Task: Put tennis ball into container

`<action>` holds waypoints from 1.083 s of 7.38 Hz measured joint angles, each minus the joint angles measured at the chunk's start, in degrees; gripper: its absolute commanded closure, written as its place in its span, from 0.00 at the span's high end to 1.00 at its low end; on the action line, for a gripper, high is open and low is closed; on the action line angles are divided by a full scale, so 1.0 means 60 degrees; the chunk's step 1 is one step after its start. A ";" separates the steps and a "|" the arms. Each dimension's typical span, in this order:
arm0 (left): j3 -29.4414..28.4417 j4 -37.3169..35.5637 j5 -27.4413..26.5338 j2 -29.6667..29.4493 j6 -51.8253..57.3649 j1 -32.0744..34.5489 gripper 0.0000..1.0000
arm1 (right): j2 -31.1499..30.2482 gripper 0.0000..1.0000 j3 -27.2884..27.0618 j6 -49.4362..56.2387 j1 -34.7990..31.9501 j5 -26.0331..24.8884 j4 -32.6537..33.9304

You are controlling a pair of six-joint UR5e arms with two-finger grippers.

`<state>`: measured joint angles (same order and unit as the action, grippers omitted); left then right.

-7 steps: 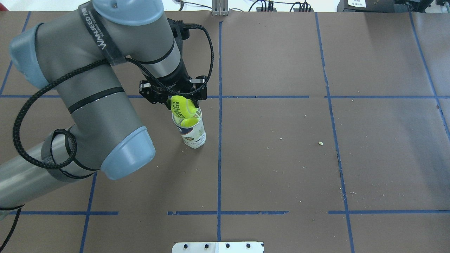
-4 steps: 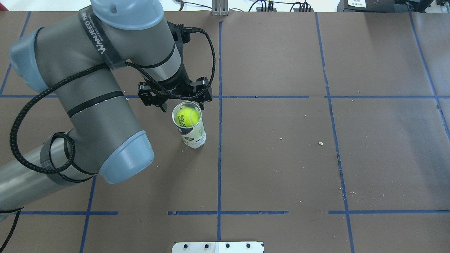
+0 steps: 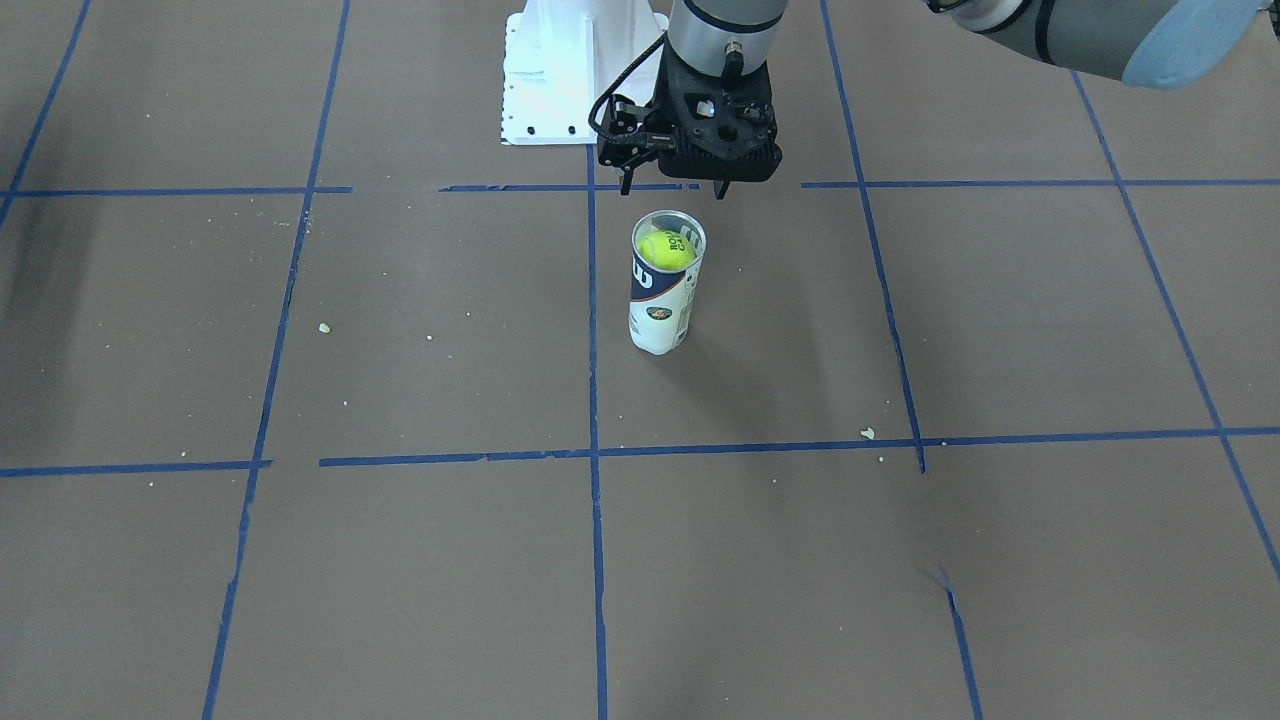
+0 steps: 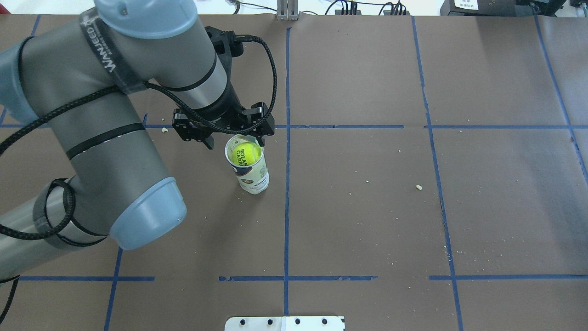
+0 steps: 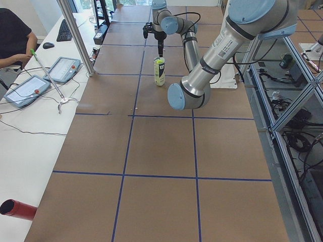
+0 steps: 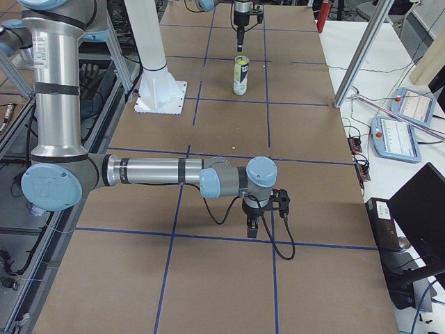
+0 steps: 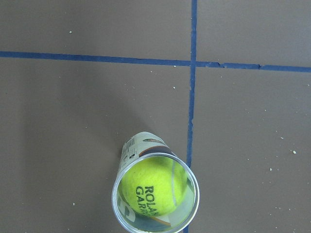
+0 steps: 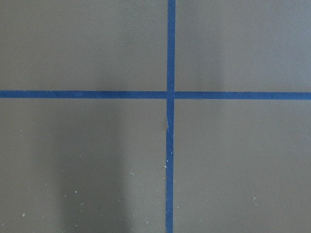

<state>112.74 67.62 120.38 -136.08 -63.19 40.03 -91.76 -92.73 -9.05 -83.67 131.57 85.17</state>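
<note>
While we count at least two tennis balls (image 4: pixel 246 154), one container (image 4: pixel 254 178) and two grippers, the upper ball sits inside the upright tube, near its rim, on the brown table (image 4: pixel 367 207). Our left gripper (image 4: pixel 236 140) hangs above the rim with its jaws spread wide, holding nothing. A moment ago it pinched the ball at the tube's mouth, and the ball has since dropped in. Our right gripper (image 6: pixel 254 226) is well apart, low over the table; we cannot tell how its jaws stand.
</note>
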 measured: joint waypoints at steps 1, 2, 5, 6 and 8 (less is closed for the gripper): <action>0.0209 -0.0011 0.0019 0.0230 0.0532 0.0295 1.00 | 0.0000 1.00 0.0000 0.0000 0.0000 0.0000 0.0000; 0.0303 -0.0008 0.0111 0.0534 0.1504 0.0790 1.00 | 0.0000 1.00 0.0000 0.0000 0.0000 0.0000 0.0000; 0.0045 0.1241 0.0722 0.2605 0.5384 0.2516 1.00 | 0.0000 1.00 0.0000 0.0000 0.0000 0.0000 0.0000; -0.0216 0.2034 0.1105 0.3649 0.6688 0.3263 1.00 | 0.0000 1.00 0.0000 0.0000 0.0000 0.0000 0.0000; -0.0753 0.2857 0.1467 0.5506 0.9208 0.5092 1.00 | 0.0000 1.00 0.0000 0.0000 0.0005 0.0000 0.0000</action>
<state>108.23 84.77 129.18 -103.05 -7.94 70.58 -91.76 -92.72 -9.05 -83.65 131.57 85.17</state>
